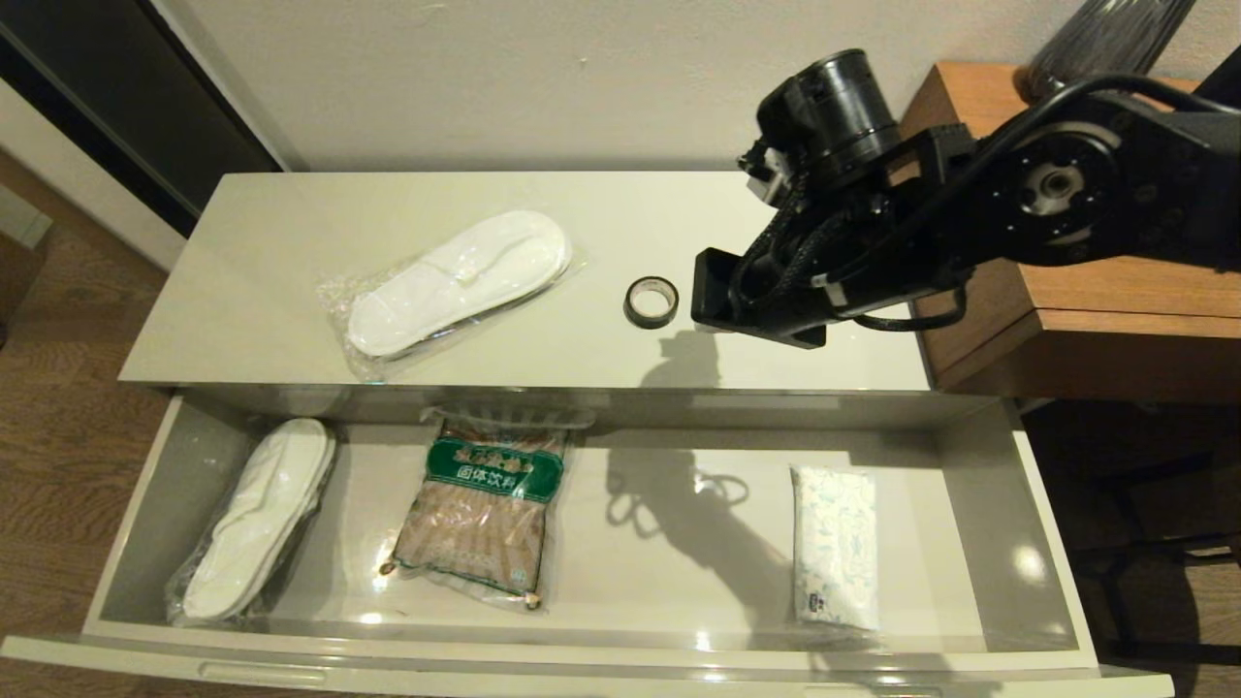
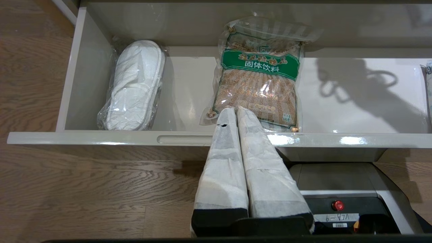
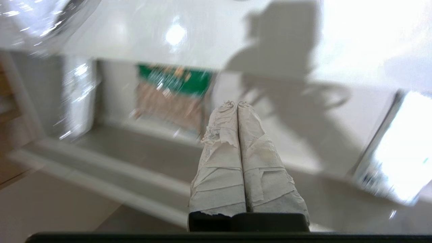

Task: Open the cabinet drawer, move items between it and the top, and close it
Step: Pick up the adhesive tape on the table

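Observation:
The cabinet drawer (image 1: 1008,543) stands pulled out below the top (image 1: 271,252). On the top lie a bagged pair of white slippers (image 1: 456,281) and a black tape roll (image 1: 651,301). Inside the drawer are another bagged pair of slippers (image 1: 257,519) at the left and a white soft packet (image 1: 834,557) at the right. My right gripper (image 3: 237,104) is shut and empty, held above the top's front edge just right of the tape roll, its wrist (image 1: 761,301) hiding the fingers in the head view. My left gripper (image 2: 235,109) is shut and empty over the drawer's front panel (image 2: 101,138).
A brown and green food bag (image 1: 490,509) lies in the drawer's middle, its near end just beyond the left fingertips (image 2: 246,113). A taller brown wooden side table (image 1: 1096,310) adjoins the cabinet's right end, under my right arm (image 1: 1047,184). Wooden floor (image 1: 58,407) lies to the left.

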Controlling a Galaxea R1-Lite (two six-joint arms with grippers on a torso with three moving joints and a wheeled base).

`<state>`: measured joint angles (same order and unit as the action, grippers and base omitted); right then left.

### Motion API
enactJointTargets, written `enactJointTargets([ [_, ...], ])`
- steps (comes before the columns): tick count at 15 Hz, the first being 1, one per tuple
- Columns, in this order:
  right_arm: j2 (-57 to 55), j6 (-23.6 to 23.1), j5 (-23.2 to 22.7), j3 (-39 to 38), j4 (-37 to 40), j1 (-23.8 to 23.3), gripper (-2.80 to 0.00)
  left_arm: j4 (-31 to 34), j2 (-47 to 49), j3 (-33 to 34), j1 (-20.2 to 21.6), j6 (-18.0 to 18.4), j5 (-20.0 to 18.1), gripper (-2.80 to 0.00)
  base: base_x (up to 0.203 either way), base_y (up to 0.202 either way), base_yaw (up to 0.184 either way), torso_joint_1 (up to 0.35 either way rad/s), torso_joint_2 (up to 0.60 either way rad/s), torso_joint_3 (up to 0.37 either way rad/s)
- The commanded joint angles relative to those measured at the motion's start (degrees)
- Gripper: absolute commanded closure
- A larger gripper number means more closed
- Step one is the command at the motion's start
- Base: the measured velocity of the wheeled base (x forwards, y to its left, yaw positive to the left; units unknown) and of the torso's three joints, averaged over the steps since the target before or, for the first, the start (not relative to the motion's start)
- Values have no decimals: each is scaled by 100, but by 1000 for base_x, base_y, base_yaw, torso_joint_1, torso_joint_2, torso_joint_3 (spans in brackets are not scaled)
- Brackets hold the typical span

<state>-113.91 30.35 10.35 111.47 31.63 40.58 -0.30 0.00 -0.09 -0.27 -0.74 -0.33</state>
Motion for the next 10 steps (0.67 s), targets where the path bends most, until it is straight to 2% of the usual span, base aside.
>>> enactJointTargets([
  [1,-491,-204,1222,-7,-321,388,0,-5,0,9,0,-5,-2,0,0,0,0,0,0,0],
  [2,-733,-326,1773,-5,-585,471,0,-5,0,3,0,-5,-2,0,0,0,0,0,0,0],
  [3,-898,-471,2122,-7,-1003,515,0,-5,0,0,0,-5,-2,0,0,0,0,0,0,0],
  [10,-1288,-963,3127,-12,-2086,433,0,-5,0,0,0,-5,-2,0,0,0,0,0,0,0],
])
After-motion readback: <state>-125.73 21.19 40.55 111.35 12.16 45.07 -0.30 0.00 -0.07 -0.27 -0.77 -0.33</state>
